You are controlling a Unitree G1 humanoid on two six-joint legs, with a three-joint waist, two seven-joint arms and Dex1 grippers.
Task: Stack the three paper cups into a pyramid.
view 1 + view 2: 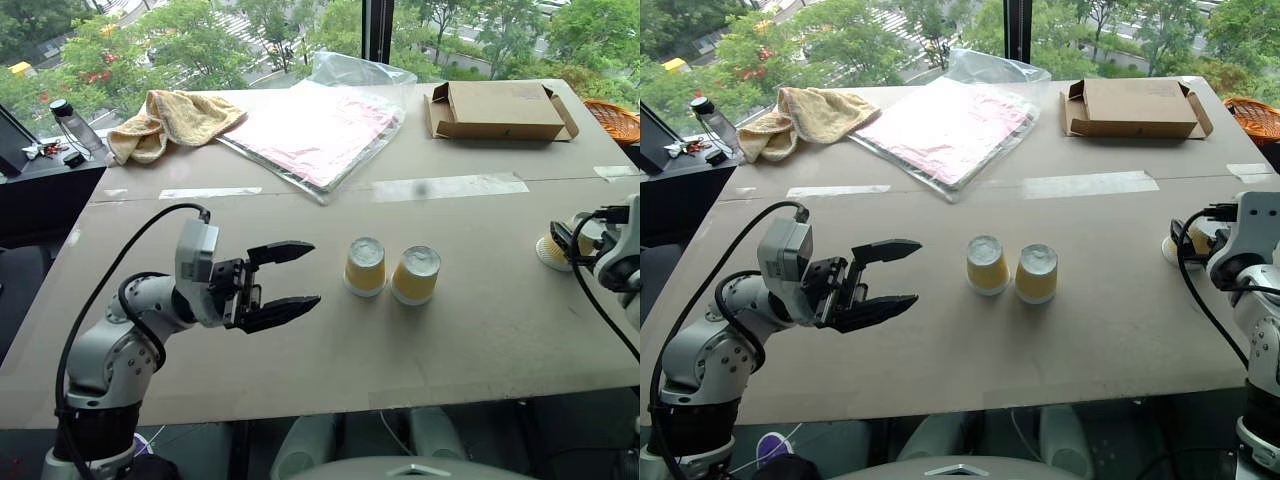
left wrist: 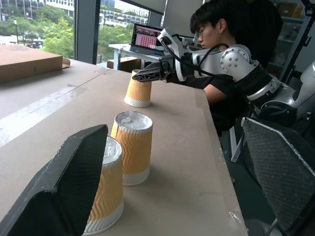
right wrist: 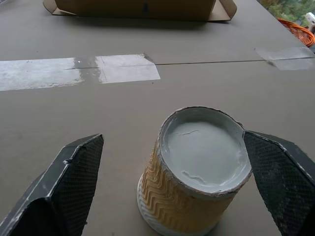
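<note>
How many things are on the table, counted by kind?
Paper cups: 3, two side by side and one apart at the right gripper
Cardboard box: 1
Towel: 1
Plastic bag: 1
Total: 6

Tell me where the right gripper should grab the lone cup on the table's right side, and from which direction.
Grip the lone cup across its ribbed yellow wall, about mid-height. It stands upside down, white base up, rim on the table, so the sides are free. The right gripper is open with a finger on each side; probably keep coming level along that line and close.
</note>
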